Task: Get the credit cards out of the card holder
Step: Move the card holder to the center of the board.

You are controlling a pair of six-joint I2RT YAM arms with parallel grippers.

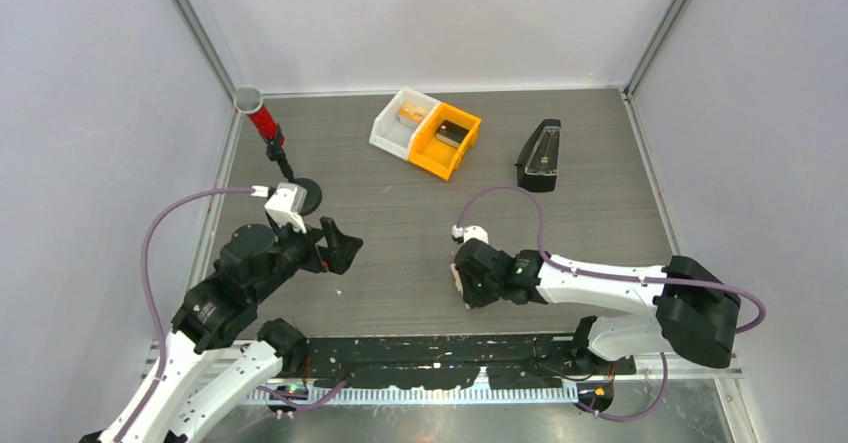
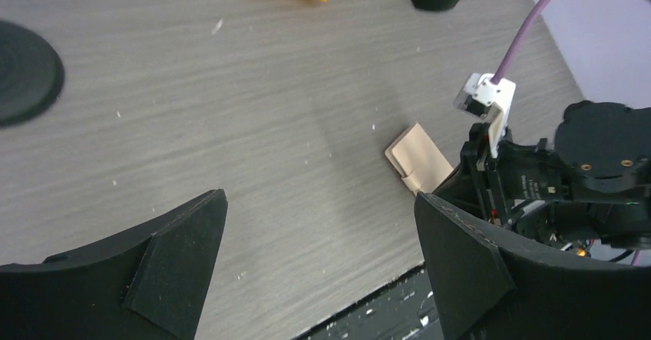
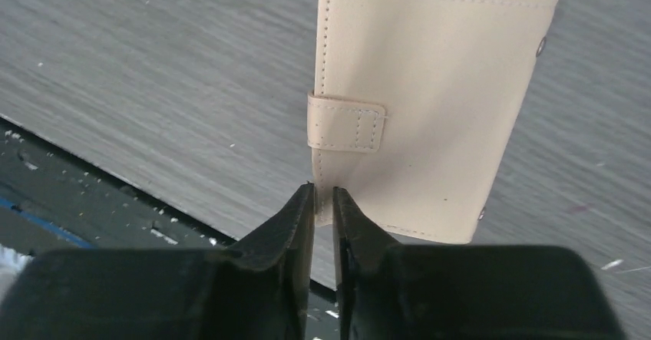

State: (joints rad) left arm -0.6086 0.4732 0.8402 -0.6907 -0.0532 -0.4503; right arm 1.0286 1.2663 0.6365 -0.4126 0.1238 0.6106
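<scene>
Right gripper at near edge of card holder, just below its strap tab, fingers nearly pressed together with only a slit between, nothing visibly pinched. Left gripper spread wide and empty, well apart to holder's left. Opening step judged in hand: holder closed flat on table, no credit cards showing; next move calls for freeing tab while steadying holder.

left hand: spread wide | right hand: only a slit apart
</scene>
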